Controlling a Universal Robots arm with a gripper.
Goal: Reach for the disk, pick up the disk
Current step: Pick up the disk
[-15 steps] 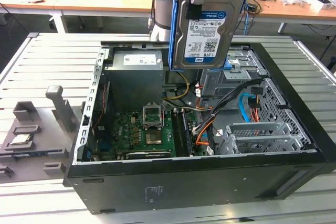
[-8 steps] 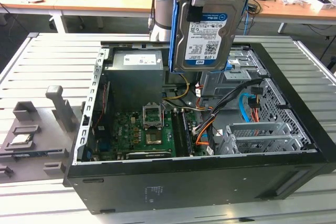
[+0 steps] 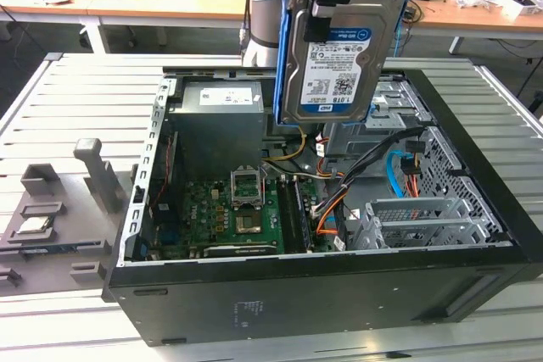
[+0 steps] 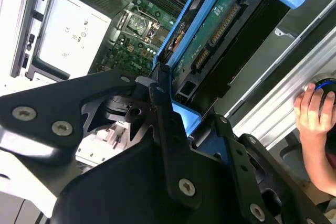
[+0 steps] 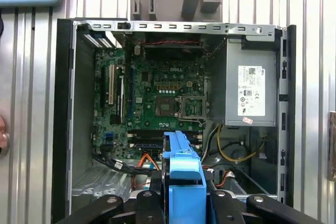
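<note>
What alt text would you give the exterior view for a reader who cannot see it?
The gripper holds the disk upright in the air above an open computer case, label facing the camera, blue rail frame around its edges. Inside the case lie the motherboard and cables; a small chip sits on a grey fixture at the exterior view's left.

Pincer (image 4: 176,109) clamps disk (image 4: 210,40) above motherboard (image 4: 152,3).

Silver disk (image 3: 339,57) with white-and-blue label, blue frame; green motherboard (image 5: 163,98).
</note>
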